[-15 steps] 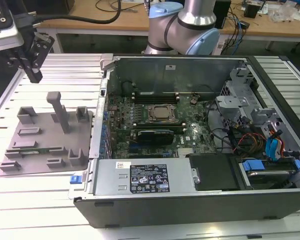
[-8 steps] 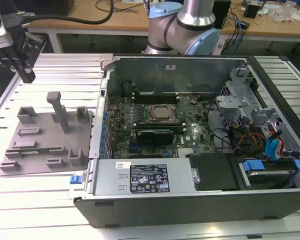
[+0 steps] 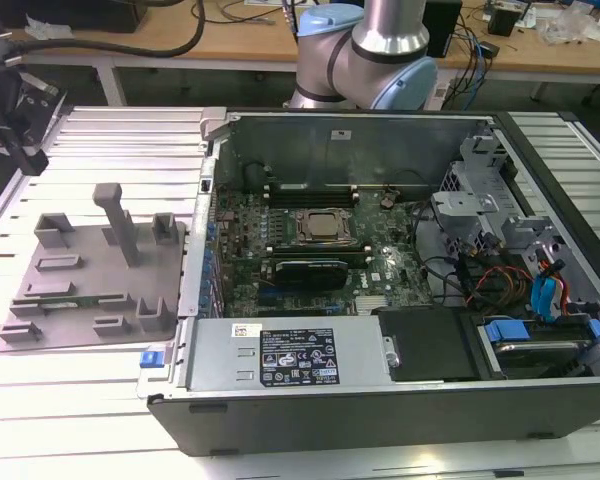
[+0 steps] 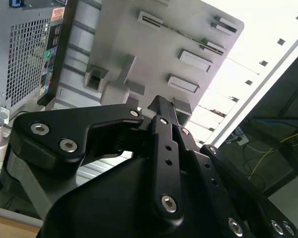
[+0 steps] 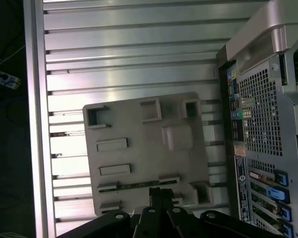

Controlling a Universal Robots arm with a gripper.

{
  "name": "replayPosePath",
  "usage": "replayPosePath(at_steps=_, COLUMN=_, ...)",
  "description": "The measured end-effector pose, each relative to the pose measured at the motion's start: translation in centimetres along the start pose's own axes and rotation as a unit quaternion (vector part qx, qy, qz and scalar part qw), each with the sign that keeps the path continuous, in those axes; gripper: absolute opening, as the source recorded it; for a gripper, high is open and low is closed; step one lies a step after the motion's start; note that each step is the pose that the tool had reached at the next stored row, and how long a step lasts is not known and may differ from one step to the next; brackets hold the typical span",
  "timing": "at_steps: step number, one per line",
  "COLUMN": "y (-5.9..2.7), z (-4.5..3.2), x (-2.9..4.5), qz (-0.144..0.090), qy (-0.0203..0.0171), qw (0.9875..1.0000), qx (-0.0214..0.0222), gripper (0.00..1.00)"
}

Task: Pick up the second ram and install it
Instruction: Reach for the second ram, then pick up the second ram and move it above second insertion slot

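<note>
Claw over the tray, ram not yet picked

In the first wrist view the claw (image 5: 159, 192), pressed together and empty, hangs above the grey tray (image 5: 139, 124); the ram (image 5: 139, 184) lies in a tray slot on the worktop (image 3: 100, 400).

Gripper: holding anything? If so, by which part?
Nothing held. The gripper faces the grey tray, jaws shut and empty; the second ram sits in its tray slot.
</note>
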State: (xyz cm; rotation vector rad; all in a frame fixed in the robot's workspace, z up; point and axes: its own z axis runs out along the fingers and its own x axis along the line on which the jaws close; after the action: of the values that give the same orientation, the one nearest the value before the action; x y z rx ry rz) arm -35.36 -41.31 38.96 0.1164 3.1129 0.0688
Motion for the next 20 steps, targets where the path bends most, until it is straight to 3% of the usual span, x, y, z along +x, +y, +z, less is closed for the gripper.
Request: replayPosePath(at_steps=20, y=-0.32, z=0.06, x=0.17, qz=-0.006, qy=0.0003, qw=1.0000, qx=-0.0002, gripper=0.08)
